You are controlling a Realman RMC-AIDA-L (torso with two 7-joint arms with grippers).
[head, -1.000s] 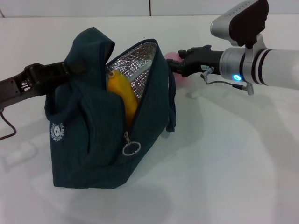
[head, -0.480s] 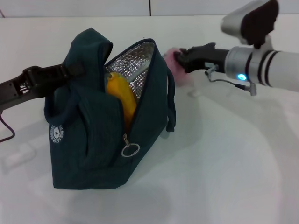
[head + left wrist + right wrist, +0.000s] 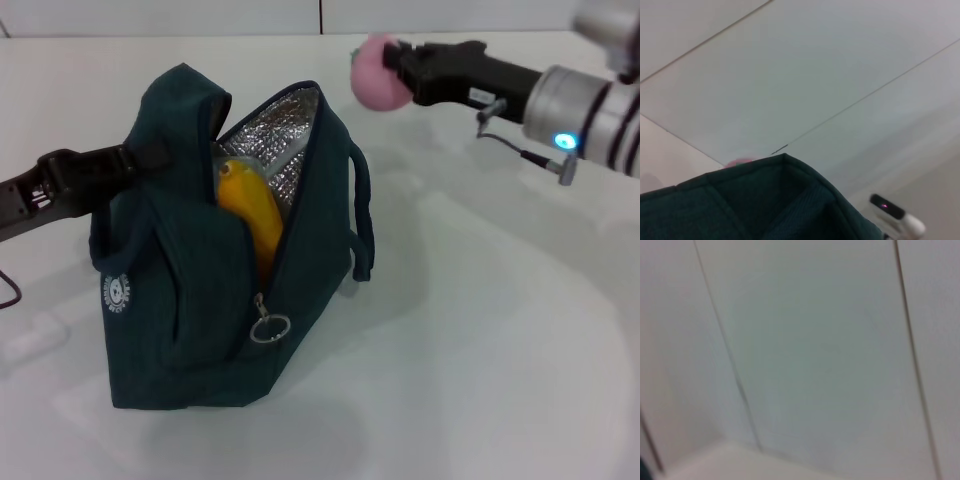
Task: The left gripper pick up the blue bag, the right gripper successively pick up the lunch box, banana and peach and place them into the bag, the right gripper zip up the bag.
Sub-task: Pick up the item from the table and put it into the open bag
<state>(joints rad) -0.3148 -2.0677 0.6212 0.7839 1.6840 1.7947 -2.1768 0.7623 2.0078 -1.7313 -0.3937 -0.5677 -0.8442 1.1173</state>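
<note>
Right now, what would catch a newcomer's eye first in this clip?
The dark blue bag standing open on the white table, its silver lining showing and a yellow banana poking out of the mouth. Next, the pink peach held in the air by the right gripper, above and to the right of the bag's opening. The left gripper grips the bag's upper edge on the left.

One blue bag (image 3: pixel 190 300), one banana (image 3: pixel 250 215), one peach (image 3: pixel 375 72), two claws: left claw (image 3: pixel 140 160), right claw (image 3: pixel 395 65)
</note>
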